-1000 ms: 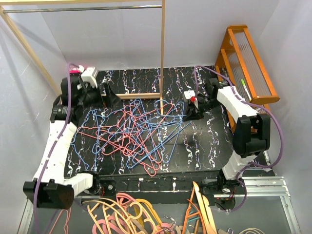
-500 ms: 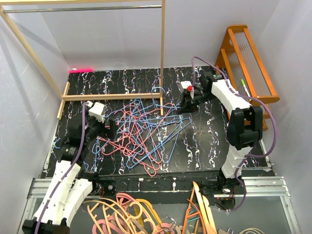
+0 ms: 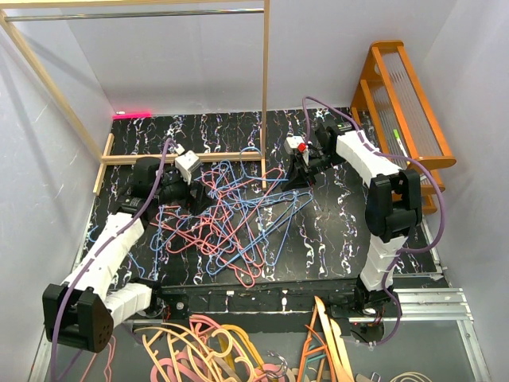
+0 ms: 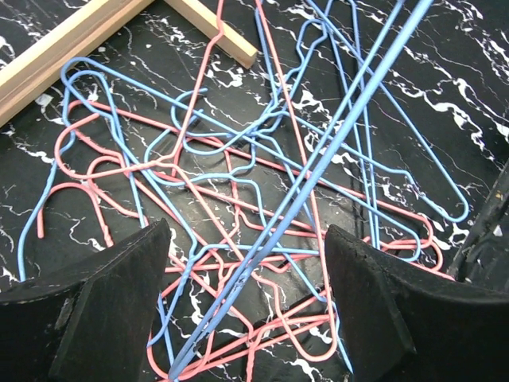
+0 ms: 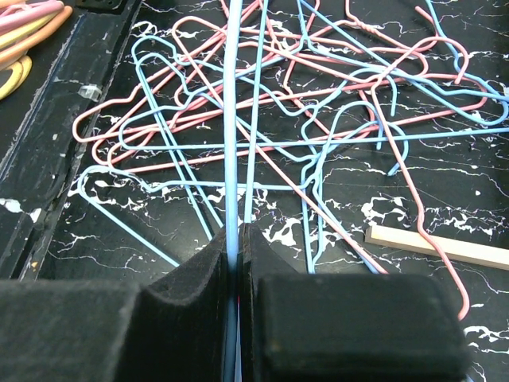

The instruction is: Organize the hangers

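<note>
Hangers (image 3: 231, 215) tangled: right gripper (image 5: 237, 235) pinches one blue hanger (image 5: 231, 119), likely to tease it free. Left gripper (image 4: 248, 237) gapes wide, blue wire (image 4: 334, 135) between its fingers (image 4: 103, 310), ready to clamp

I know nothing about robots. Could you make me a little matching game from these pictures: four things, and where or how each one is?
Things:
1 left gripper
2 right gripper
3 orange rack
4 wooden post

States:
A shut on a blue hanger
B open above the hangers
C on the table, at its right edge
D standing upright on the table

Pairs: 1-B, 2-A, 3-C, 4-D
</note>
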You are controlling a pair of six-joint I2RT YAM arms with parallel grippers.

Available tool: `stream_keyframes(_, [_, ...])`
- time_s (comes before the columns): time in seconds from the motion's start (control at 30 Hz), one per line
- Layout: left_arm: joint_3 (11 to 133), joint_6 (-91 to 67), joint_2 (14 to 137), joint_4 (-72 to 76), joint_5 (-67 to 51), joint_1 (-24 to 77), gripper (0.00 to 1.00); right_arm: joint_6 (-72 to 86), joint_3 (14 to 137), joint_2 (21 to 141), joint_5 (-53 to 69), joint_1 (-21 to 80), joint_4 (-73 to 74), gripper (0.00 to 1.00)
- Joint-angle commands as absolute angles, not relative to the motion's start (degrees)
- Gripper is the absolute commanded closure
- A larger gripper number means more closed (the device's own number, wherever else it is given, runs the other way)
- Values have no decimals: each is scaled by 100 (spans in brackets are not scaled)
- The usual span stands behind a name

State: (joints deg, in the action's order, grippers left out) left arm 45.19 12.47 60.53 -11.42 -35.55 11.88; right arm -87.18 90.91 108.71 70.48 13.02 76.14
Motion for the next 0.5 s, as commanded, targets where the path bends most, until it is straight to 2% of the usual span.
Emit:
stream_keyframes(0.0, [4868, 1729, 6093, -1671, -4098, 1203, 25, -8909, 9194, 10821, 7291, 1282, 7620, 92])
stream_keyframes(0.23, [4521, 2283, 5767, -2114, -3559, 1248, 38, -9020, 9199, 10870, 7322, 1283, 7620, 92])
stream_keyframes(0.47, [3996, 2574, 5456, -2051, -3196, 1304, 43, -9057, 9237, 10914, 7391, 1275, 7620, 92])
